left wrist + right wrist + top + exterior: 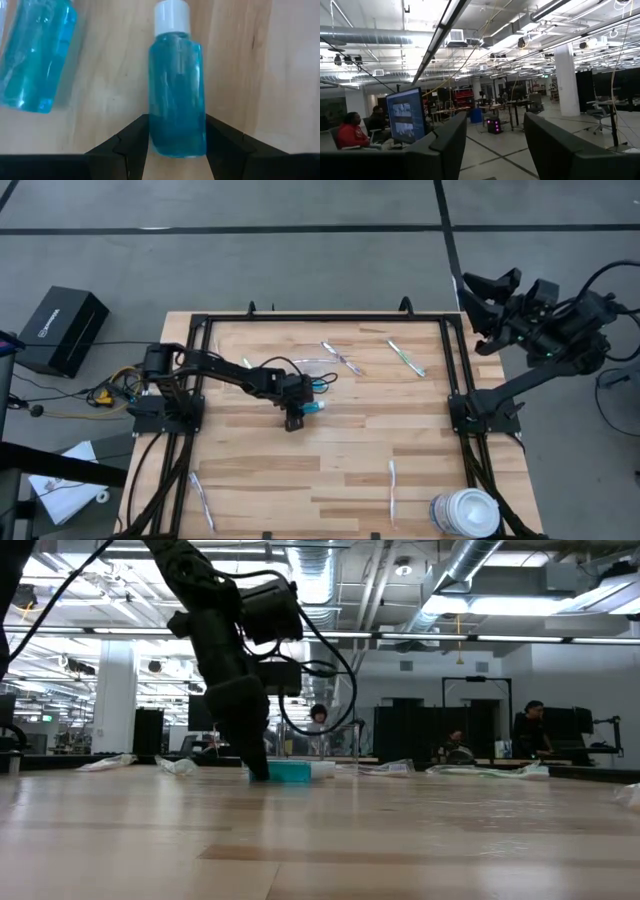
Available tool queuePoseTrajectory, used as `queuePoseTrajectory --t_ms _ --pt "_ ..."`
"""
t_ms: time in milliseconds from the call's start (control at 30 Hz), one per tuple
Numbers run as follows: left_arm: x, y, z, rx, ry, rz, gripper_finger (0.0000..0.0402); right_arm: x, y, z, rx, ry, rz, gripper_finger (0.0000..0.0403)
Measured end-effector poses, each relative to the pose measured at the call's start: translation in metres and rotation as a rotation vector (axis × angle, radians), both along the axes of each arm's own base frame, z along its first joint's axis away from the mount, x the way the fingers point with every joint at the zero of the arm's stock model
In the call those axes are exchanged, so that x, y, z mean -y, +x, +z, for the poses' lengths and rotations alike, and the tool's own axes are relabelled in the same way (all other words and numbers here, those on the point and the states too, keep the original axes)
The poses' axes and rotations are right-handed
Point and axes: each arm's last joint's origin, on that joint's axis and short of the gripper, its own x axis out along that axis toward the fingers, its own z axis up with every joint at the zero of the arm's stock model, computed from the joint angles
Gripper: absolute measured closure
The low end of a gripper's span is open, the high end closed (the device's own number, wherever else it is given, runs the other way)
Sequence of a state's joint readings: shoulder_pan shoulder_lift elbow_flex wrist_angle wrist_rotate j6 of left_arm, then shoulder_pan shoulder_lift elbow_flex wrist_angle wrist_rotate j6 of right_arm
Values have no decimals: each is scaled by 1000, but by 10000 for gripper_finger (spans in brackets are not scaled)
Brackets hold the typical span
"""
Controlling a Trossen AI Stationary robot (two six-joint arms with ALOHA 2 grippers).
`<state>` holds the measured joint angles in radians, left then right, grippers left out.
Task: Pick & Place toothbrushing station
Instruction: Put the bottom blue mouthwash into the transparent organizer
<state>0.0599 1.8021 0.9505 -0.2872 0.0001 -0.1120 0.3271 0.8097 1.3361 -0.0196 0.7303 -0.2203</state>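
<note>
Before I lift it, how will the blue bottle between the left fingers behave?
The blue bottle, lying between the left gripper fingers, looks like smooth clear plastic, so probably slippery. It seems full of liquid, likely heavy for its size. Its rounded body may roll if released.

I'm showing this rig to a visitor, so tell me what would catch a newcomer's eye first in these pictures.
First, the left gripper down at the middle of the wooden table, its fingers part open on either side of a blue-teal tube with a white cap, a second tube lying beside it. Next, the right gripper, raised off the table's far right corner, open and empty. Pale toothbrushes lie scattered, and a large white tub sits at the near right corner.
</note>
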Motion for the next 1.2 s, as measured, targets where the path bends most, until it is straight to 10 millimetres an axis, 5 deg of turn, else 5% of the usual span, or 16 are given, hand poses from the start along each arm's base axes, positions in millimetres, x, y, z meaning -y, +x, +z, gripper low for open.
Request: queuePoseTrajectory --t_ms 200,367,500,700,1067,1200 --pt "-2 1 -4 -5 -19 29 242 0 0 0 0 0 0 214" --pt "-9 4 -2 42 -65 126 308 0 0 0 -6 -17 -11 214" --pt "-15 6 9 128 -140 162 317 1 -3 4 -5 -22 -16 214" --pt "-20 14 67 483 -244 140 319 3 -9 14 -43 -60 -29 214" --pt "-19 -15 163 875 -467 133 321 5 -17 11 -180 -40 30 214" --pt "-17 -24 183 962 -545 121 321 2 -7 11 -233 -44 82 219"
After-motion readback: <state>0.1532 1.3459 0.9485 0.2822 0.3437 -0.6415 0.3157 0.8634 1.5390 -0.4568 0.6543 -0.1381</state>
